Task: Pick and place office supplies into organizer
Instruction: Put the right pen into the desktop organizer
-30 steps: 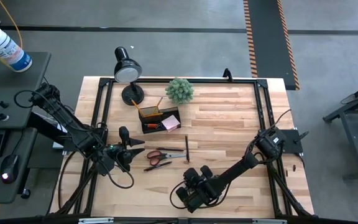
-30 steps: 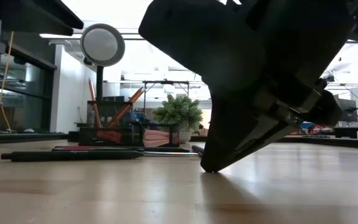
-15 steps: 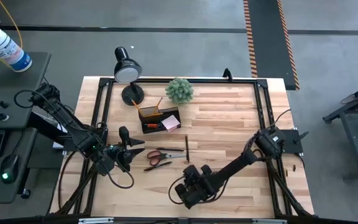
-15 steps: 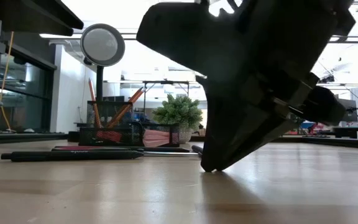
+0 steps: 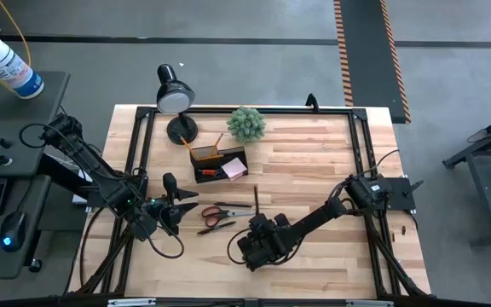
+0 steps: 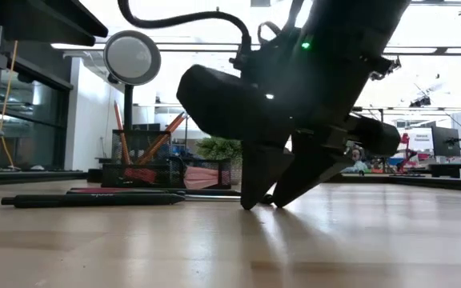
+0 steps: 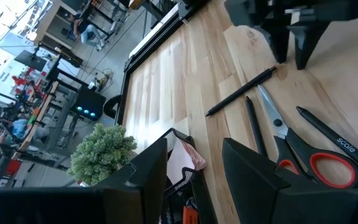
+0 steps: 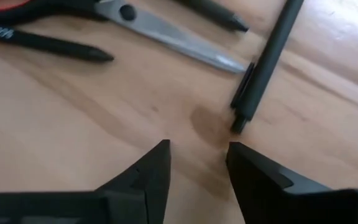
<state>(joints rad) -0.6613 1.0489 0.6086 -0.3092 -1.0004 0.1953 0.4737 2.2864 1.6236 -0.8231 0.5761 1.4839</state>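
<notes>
While our left gripper (image 5: 180, 207) waits with fingers apart beside the scissors (image 5: 220, 211), our right gripper (image 8: 196, 163), fingers spread, hovers just short of the black pen's (image 8: 267, 62) clip end, its length running straight ahead.

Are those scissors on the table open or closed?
Closed: the scissors' blades lie together as one strip in the wrist views.

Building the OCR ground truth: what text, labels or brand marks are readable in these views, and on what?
"scale": white print on a black pen beside the red-lined scissors, left wrist view.
White print on that same pen in the right wrist view: too blurred to read.
White plastic bottle with blue label: too small to read.
Nothing else legible.
</notes>
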